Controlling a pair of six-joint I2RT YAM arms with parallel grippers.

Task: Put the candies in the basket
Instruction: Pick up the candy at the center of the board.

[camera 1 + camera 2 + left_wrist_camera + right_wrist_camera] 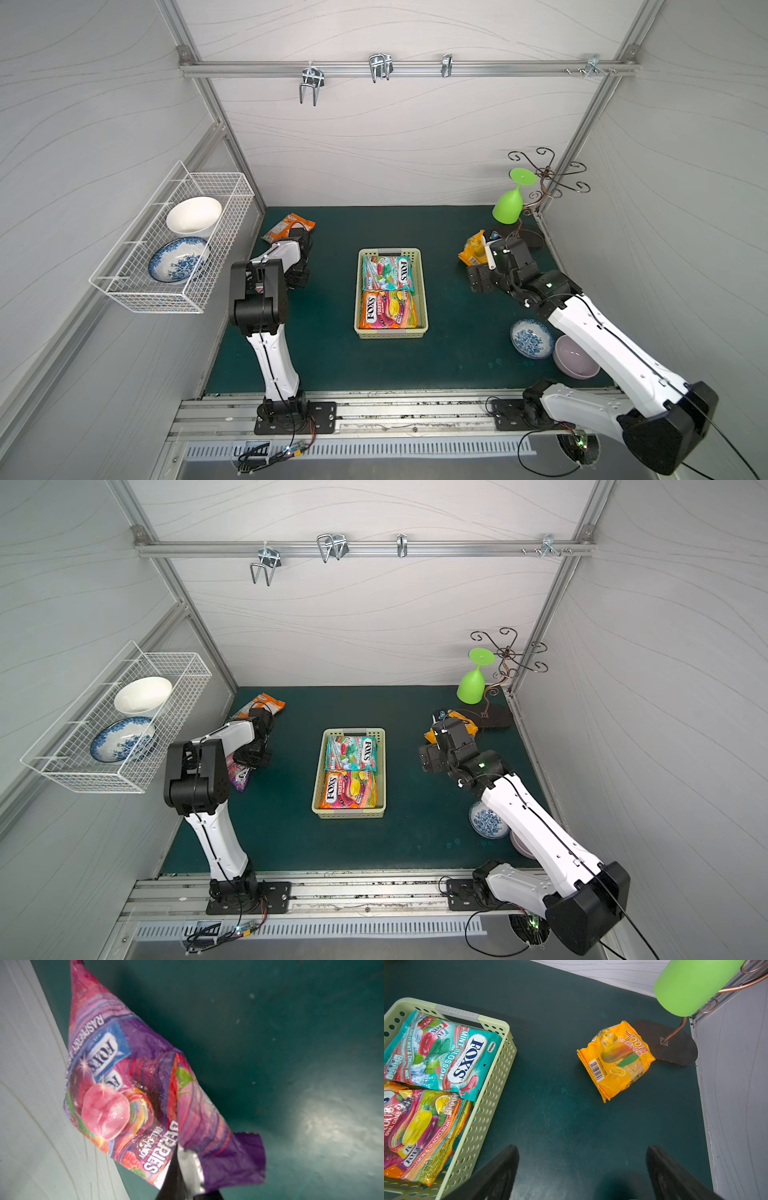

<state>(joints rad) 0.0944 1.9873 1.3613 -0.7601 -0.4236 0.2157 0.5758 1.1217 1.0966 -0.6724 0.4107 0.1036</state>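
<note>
Dark green table matting (pixel 415 812) is spreading beneath the glossy purple-pink foil FOX'S candy bag (pixel 241 780) at middle left in a top view, seemingly light, limp and slippery, so the left gripper (pixel 179 1160) is pinching its crimped corner seam, while the pale yellow-green perforated plastic basket (pixel 319 771) is sitting at centre and the right gripper (pixel 582 1149) is hovering spread.

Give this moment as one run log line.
left tool: shut on purple bag | right tool: open, facing yellow bag | basket: teal bag, fruits bag inside | orange bag: outside
</note>
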